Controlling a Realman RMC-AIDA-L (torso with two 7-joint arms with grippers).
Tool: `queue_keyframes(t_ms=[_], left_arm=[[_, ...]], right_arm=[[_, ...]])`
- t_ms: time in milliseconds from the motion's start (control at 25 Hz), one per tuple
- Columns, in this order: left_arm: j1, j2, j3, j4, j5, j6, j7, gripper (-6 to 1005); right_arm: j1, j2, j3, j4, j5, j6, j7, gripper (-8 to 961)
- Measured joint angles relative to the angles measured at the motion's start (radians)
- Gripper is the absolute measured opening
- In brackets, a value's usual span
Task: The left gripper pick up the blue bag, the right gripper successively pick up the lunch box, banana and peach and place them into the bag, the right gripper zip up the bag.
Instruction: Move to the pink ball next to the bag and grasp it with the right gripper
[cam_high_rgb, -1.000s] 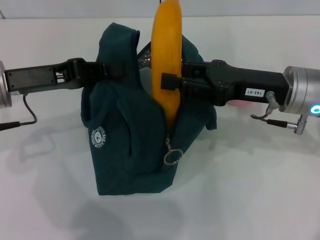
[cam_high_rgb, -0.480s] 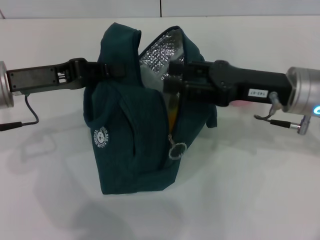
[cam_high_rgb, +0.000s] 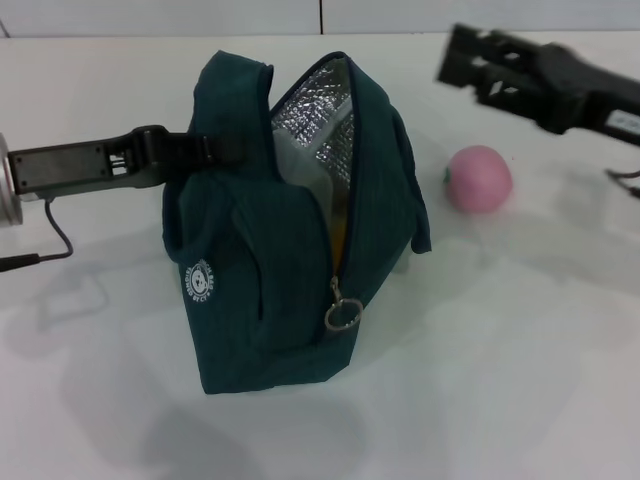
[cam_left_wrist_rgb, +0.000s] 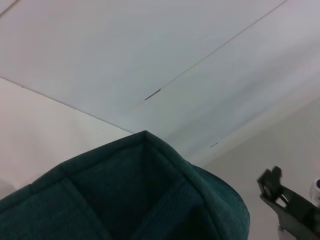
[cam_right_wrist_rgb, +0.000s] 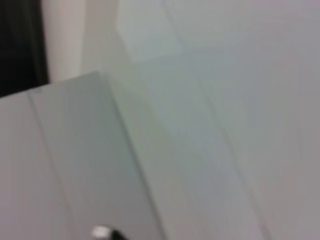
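Note:
The blue bag (cam_high_rgb: 270, 290) stands upright on the white table, its mouth gaping and the silver lining (cam_high_rgb: 315, 110) showing. My left gripper (cam_high_rgb: 222, 148) is shut on the bag's upper left edge and holds it up. Inside the bag, a thin strip of the banana (cam_high_rgb: 341, 232) shows, along with a pale shape that may be the lunch box (cam_high_rgb: 297, 168). The peach (cam_high_rgb: 479, 178) lies on the table to the right of the bag. My right gripper (cam_high_rgb: 468, 62) hovers above and behind the peach, open and empty. The left wrist view shows bag fabric (cam_left_wrist_rgb: 140, 200) and the right gripper (cam_left_wrist_rgb: 282, 200) farther off.
The ring zip pull (cam_high_rgb: 340, 315) hangs at the bag's front corner. A black cable (cam_high_rgb: 50, 235) trails from the left arm at the left edge. The right wrist view shows pale surfaces and a black area at the upper left.
The right gripper lowered the banana into the bag, let it go, then pulled out up and to the right. The peach, hidden behind the arm before, now shows.

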Motion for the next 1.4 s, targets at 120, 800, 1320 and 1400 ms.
queue_keyframes(t_ms=[120,800,1320,1400], left_arm=[[0.001,0.0,0.0,0.0,0.0,0.0,0.0,42],[-0.004,0.0,0.0,0.0,0.0,-0.009,0.0,42],[-0.007,0.0,0.0,0.0,0.0,-0.017,0.0,42],[-0.007,0.0,0.0,0.0,0.0,-0.017,0.0,42]], right_arm=[[-0.023,-0.031,0.02,0.006,-0.008,0.037,-0.043,664],[-0.057,-0.009,0.027,0.007,-0.283,0.446,-0.159,761],[-0.02,0.037,0.017,0.013,-0.337,0.591,-0.205,757],[-0.007,0.04,0.015,0.02,-0.352,0.601,-0.206,757]])
